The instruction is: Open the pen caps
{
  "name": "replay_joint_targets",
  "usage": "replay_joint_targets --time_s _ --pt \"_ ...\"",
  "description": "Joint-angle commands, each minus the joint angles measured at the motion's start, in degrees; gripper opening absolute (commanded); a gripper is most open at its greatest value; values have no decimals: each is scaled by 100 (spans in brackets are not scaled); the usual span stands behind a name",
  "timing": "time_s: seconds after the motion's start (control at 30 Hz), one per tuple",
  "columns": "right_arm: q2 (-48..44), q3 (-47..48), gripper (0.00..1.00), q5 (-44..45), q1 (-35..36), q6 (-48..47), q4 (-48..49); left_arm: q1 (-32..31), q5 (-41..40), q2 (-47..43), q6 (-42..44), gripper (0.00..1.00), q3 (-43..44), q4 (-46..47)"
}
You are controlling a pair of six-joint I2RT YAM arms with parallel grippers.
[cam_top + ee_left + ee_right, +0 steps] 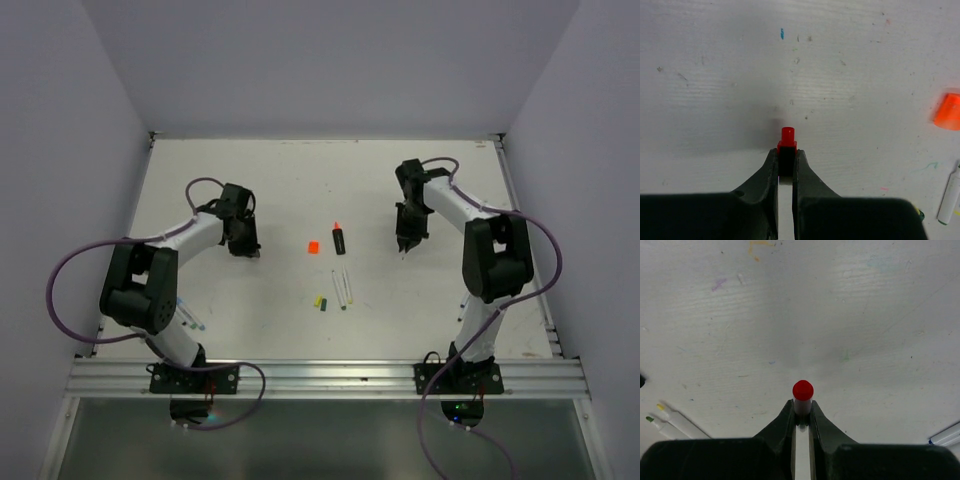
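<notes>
Seen from above, your two arms reach out over a white tabletop [280,190], the left arm on the left side and the right arm on the right, with their wrists well apart. Your left gripper [786,151] is closed around a small red cap [787,136]. The cap's dark base sits pinched between the fingertips and its red end sticks out past them. Your right gripper [802,409] is clamped on a slim white pen [803,390], whose rounded red end pokes out just beyond the fingers. That view is end-on, so I take the red end for the bare tip but cannot be sure. Red cap and pen are apart, one in each gripper. On the tabletop between the grippers lies the orange cap [313,246], loose. Just to its right is the black marker [340,243], with its orange tip bare and pointing toward the far edge. Nearer to you, two white pens [343,288] lie side by side, close together. Just to their left sit two small caps [320,301], one yellow and one green, almost touching each other. The right wrist camera catches those two pens at its lower left corner, one with a yellow tip and one with a green tip, both uncapped. A blue-ended pen [945,436] shows at the lower right edge of that view. The left wrist camera shows the orange cap at its right edge and one white pen below it.
</notes>
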Motion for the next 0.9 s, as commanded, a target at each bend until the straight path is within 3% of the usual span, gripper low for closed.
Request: replay_joint_targets --time_s 0.0,0.17,0.3,0.4,0.47,0.87 --pt "249 184 0 48 -85 -179 -17 142 -65 239 257 0 274 123" --pt "583 378 4 57 -94 -197 27 186 -83 529 266 0 485 17" --pt "706 501 13 48 -94 -188 9 212 -74 600 283 2 538 -9" --pt "733 484 22 66 -103 -179 9 221 -171 627 248 8 547 -123" --pt "707 413 26 48 -103 -179 44 221 -267 644 205 20 539 -185" --pt "417 114 45 -22 -112 -267 264 230 -294 574 187 45 416 -203"
